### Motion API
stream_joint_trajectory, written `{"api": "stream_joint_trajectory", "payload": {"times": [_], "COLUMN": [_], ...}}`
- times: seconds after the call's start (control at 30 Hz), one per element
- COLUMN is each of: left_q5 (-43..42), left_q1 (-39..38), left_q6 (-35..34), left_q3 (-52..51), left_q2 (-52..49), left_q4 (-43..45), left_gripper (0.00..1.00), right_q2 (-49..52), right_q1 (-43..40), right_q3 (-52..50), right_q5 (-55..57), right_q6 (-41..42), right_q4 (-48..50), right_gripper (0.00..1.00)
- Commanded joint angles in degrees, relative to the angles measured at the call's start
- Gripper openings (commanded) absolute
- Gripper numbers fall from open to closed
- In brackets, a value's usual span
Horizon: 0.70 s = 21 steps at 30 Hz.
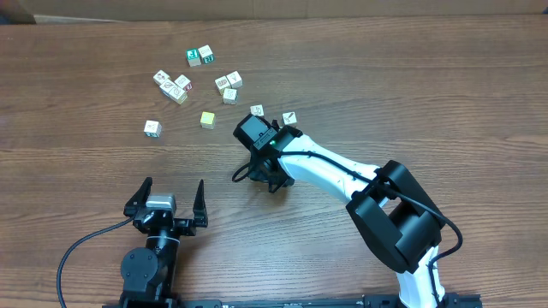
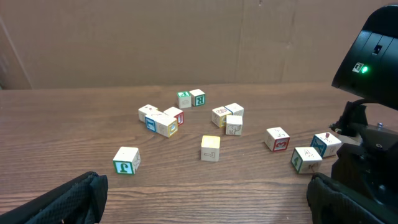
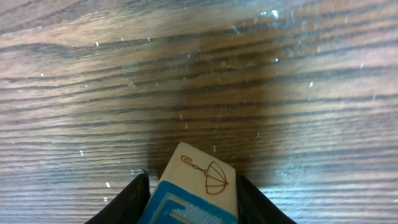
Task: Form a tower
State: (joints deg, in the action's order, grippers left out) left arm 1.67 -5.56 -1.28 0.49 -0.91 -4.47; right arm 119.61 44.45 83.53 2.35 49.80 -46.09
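**Right wrist view: umbrella cube between the jaws, no tower yet**

The right gripper [image 3: 193,183] has its jaws narrow. One finger lies to each side of the umbrella cube [image 3: 202,171], which sits skewed, and a gap shows at the left finger. The cube's underside is out of frame, so I cannot tell whether it rests on the worktop [image 1: 411,77] or hangs just clear of it.

From overhead, the left gripper [image 1: 173,186] sits at the near edge with its jaws wide and nothing between them.

The tower does not exist yet. Every one of the loose cubes [image 1: 182,83] lies singly on the far half of the worktop, some touching, none on top of another. The yellow-green cube [image 1: 207,119] sits a little apart from them.

These cubes look like light, stiff wood that a firm squeeze should not mark. Their smooth printed faces may slide in a slack grip. The best hold is probably on two opposite side faces, centred, with the top and bottom left free so the cube can land flat.

A stack one cube wide will likely tip at a small nudge. Each cube should therefore be set down square, and the jaws should then open without dragging it.
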Motion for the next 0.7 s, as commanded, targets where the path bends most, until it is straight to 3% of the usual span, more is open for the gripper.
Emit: {"api": "stream_joint_trajectory", "payload": {"times": [0.0, 0.27, 0.33, 0.37, 0.4, 0.43, 0.53, 0.67], "left_q5": [-0.68, -0.68, -0.66, -0.68, -0.68, -0.68, -0.66, -0.66], "left_q1": [0.39, 0.39, 0.39, 0.39, 0.39, 0.39, 0.39, 0.39], "left_q6": [0.90, 0.90, 0.90, 0.90, 0.90, 0.90, 0.90, 0.90], "left_q3": [-0.20, -0.20, -0.22, -0.20, -0.22, -0.20, -0.22, -0.20], "left_q2": [0.66, 0.66, 0.66, 0.66, 0.66, 0.66, 0.66, 0.66], "left_q4": [0.13, 0.13, 0.13, 0.13, 0.13, 0.13, 0.13, 0.13], "left_gripper": [1.00, 1.00, 0.99, 0.99, 0.99, 0.99, 1.00, 0.99], "right_q2": [0.15, 0.15, 0.15, 0.15, 0.15, 0.15, 0.15, 0.15], "right_q1": [-0.66, -0.70, -0.70, -0.70, -0.70, -0.70, -0.70, -0.70], "right_q3": [-0.42, -0.37, -0.37, -0.33, -0.31, -0.31, -0.31, -0.31], "right_q5": [0.57, 0.55, 0.55, 0.55, 0.57, 0.57, 0.59, 0.79], "right_q6": [-7.34, -14.03, -15.21, -15.19, -15.19, -15.17, -13.77, -11.43], "right_q4": [-0.33, -0.96, -0.94, -0.92, -0.79, -0.57, 0.55, 1.46], "right_gripper": [0.35, 0.34, 0.44, 0.61, 0.72, 0.73, 0.73, 0.61]}}
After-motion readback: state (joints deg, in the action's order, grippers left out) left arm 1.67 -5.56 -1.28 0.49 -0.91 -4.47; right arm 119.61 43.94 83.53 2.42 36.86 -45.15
